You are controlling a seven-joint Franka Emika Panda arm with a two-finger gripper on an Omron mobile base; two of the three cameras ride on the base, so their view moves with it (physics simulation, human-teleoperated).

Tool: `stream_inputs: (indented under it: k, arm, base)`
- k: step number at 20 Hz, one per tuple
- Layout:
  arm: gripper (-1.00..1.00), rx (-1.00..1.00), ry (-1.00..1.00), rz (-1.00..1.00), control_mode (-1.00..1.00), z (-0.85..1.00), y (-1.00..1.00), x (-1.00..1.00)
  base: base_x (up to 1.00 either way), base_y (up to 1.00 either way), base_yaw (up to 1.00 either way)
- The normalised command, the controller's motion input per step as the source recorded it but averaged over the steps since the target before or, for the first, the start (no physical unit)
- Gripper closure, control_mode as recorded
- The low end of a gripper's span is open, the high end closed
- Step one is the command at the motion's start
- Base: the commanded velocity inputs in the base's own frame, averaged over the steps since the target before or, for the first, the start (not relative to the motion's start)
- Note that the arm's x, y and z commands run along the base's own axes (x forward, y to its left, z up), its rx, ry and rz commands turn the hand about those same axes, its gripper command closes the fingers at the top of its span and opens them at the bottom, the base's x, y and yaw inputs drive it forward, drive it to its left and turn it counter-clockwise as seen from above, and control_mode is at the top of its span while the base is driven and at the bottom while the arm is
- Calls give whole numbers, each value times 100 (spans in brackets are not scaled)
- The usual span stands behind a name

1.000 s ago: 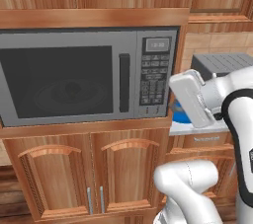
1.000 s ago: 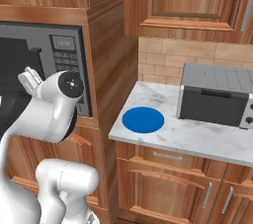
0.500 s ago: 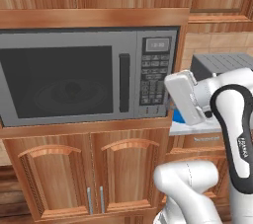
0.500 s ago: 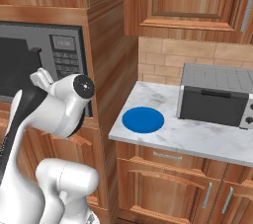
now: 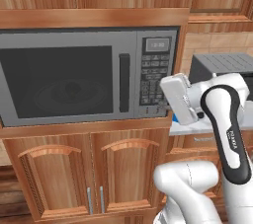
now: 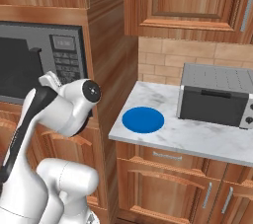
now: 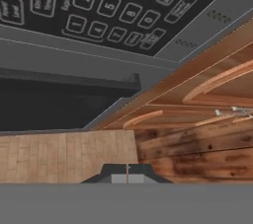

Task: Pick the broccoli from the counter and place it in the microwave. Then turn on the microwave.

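The wide built-in grey microwave [image 5: 89, 75] sits in a wooden cabinet wall with its dark glass door shut, and a faint round shape shows behind the glass; whether the small dark-green broccoli floret lies there I cannot tell, the glass being too dark, though it is on no visible part of the counter. By that, the placing step looks done and the turning-on step is in hand. The microwave's long axis runs level, side to side, and its face points out at the robot; its black vertical handle [image 5: 124, 82] stands between the glass and the button keypad [image 5: 154, 81], with the small display [image 5: 158, 45] above the keys. The white arm's two-finger gripper [image 7: 127, 172] has its 2 dark tips pressed together with nothing between them, probably so that they make 1 blunt point fit for pushing a key. In the hand view the lowest rows of keys [image 7: 118, 18] lie ahead of the tips, near but apart. To the right, the white-grey marbled stone counter [image 6: 197, 136] bears a flat round blue plate [image 6: 143, 119] and, well apart from it, a smaller grey toaster oven [image 6: 217, 94], both out of the arm's way.
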Motion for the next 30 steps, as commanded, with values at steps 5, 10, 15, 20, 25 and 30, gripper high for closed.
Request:
stream_inputs:
  k: [5, 10, 15, 20, 25, 30]
  arm:
    - [100, 4, 0, 0, -100, -10, 0, 28]
    - [100, 2, 0, 0, -100, -21, 0, 24]
    - [100, 2, 0, 0, -100, -21, 0, 24]
    - [100, 3, 0, 0, -100, -10, 1, 28]
    - [100, 3, 0, 0, -100, -10, 2, 27]
    - [100, 2, 0, 0, -100, -15, 5, 25]
  base:
    - [0, 0, 0]
    - [0, 0, 0]
    - [0, 0, 0]
    - [0, 0, 0]
    - [0, 0, 0]
    - [0, 0, 0]
